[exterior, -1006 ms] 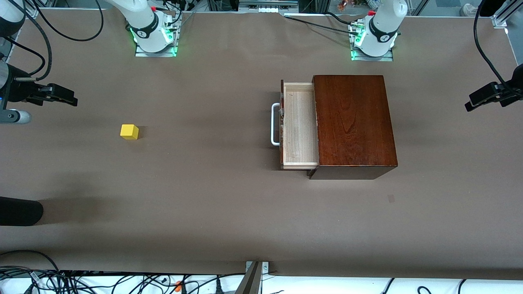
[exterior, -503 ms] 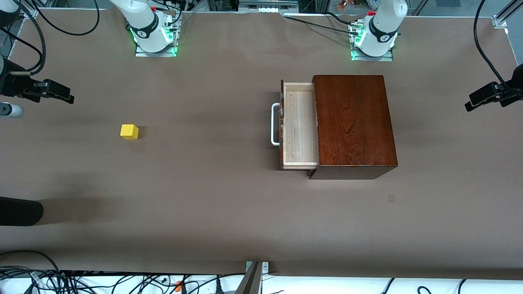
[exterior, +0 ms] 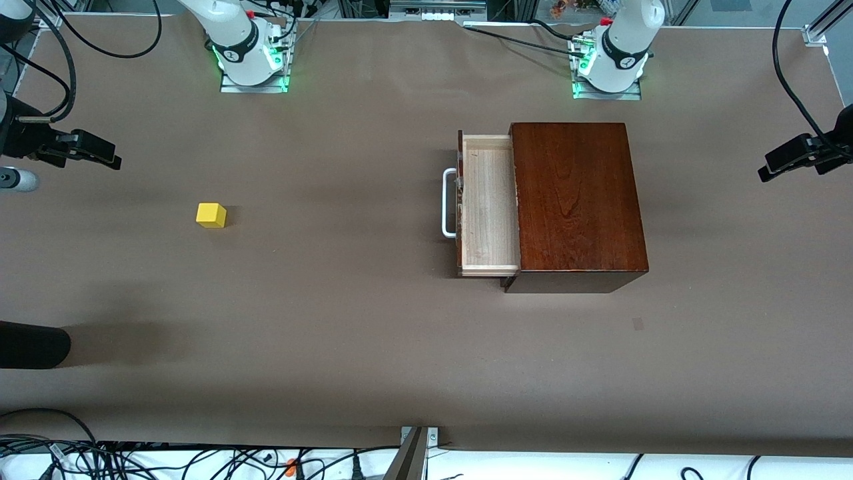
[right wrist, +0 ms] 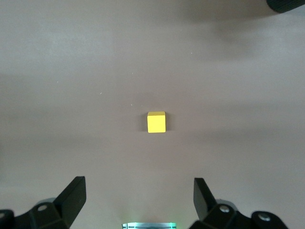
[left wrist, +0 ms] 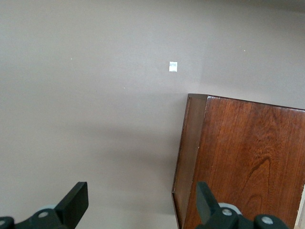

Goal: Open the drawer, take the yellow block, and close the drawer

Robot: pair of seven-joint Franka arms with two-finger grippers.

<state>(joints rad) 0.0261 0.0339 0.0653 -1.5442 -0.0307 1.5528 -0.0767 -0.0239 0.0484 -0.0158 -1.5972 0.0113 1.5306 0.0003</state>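
Note:
The yellow block (exterior: 211,215) sits on the bare table toward the right arm's end, well apart from the wooden box (exterior: 576,200). The drawer (exterior: 490,207) is pulled open, its pale inside is empty, and its white handle (exterior: 449,203) faces the block. My right gripper (exterior: 110,159) hangs open and empty in the air at the right arm's end of the table. In the right wrist view the block (right wrist: 156,122) lies ahead of the open gripper (right wrist: 138,200). My left gripper (exterior: 768,173) is open and empty at the left arm's end. The left wrist view shows that gripper (left wrist: 141,202) above the box's corner (left wrist: 248,162).
A black rounded object (exterior: 33,345) juts in at the table edge at the right arm's end, nearer the front camera than the block. Cables lie along the table's near edge (exterior: 200,460). A small mark (exterior: 638,324) is on the table near the box.
The right gripper drew back a little toward the right arm's end of the table, away from the block, then held still. The block, drawer and left arm have not moved.

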